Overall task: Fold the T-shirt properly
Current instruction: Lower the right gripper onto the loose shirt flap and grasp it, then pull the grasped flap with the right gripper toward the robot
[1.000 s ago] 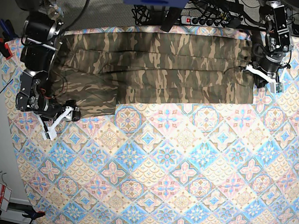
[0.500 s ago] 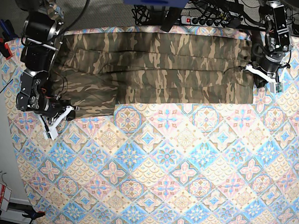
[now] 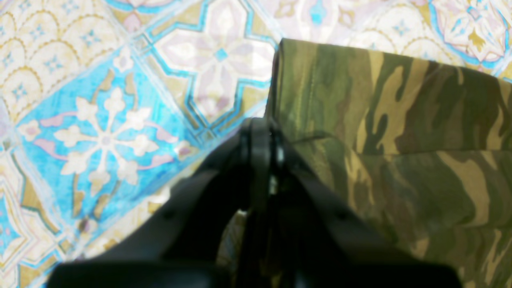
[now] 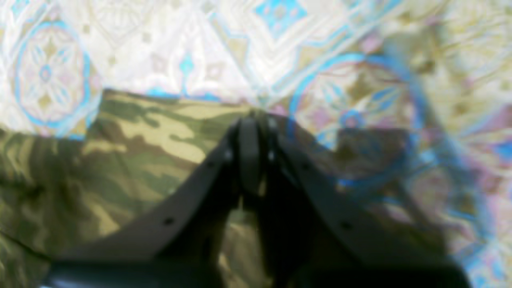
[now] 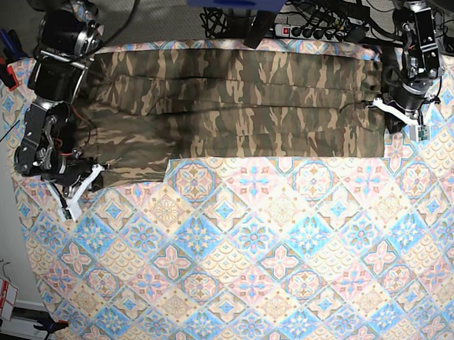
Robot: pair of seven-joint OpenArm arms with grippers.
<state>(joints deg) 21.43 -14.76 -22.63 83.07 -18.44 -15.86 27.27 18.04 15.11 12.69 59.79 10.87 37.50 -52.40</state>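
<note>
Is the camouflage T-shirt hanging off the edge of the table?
No, in the base view the T-shirt lies flat as a long folded band wholly on the patterned tablecloth.

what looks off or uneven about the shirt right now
The T-shirt lies as a long folded band, but the end by the right gripper hangs lower than the rest, so the near edge steps instead of running straight. No damage shows.
</note>
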